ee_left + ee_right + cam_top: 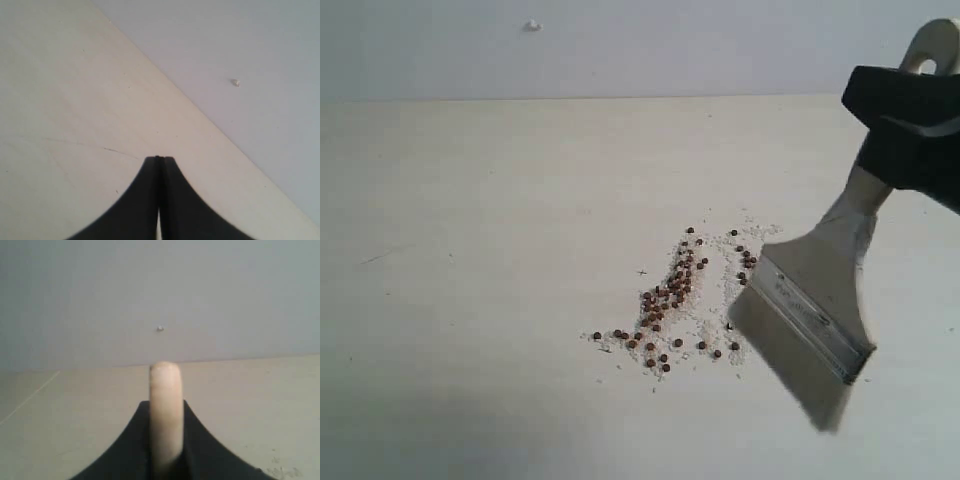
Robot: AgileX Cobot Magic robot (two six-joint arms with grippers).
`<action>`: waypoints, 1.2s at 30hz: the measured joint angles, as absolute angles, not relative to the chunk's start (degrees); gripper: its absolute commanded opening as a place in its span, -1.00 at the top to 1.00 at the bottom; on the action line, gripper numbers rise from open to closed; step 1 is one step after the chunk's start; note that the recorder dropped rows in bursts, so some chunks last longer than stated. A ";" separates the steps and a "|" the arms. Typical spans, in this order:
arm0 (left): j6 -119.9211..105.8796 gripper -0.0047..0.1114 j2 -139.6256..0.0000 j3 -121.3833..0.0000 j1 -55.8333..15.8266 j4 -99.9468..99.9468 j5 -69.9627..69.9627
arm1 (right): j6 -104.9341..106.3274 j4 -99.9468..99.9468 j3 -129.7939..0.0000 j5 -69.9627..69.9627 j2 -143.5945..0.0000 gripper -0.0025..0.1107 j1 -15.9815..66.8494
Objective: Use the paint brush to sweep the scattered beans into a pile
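Observation:
Dozens of small reddish-brown beans (670, 295) lie in a loose patch on the pale table, mixed with fine whitish grains. The paint brush (817, 300) slants just right of the patch, its silver ferrule and greyish bristles well above the table. My right gripper (905, 125) is shut on the cream handle, whose holed end sticks up above it. In the right wrist view the handle (165, 405) stands between the black fingers of the right gripper (165, 407). My left gripper (160, 159) is shut and empty over bare table; it does not show in the exterior view.
The pale table (470, 250) runs back to a grey wall. A thin scratch (380, 257) marks the table at the left. A tiny whitish speck (532, 25) sits on the wall. A few stray beans (745, 262) show close to the bristles in the exterior view.

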State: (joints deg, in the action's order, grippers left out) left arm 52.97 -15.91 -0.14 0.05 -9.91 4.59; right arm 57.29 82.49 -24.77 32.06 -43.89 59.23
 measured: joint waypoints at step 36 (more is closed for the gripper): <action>52.97 0.92 -15.91 -0.14 0.05 -9.91 4.59 | -16.28 23.78 -28.77 68.31 -103.04 0.96 57.92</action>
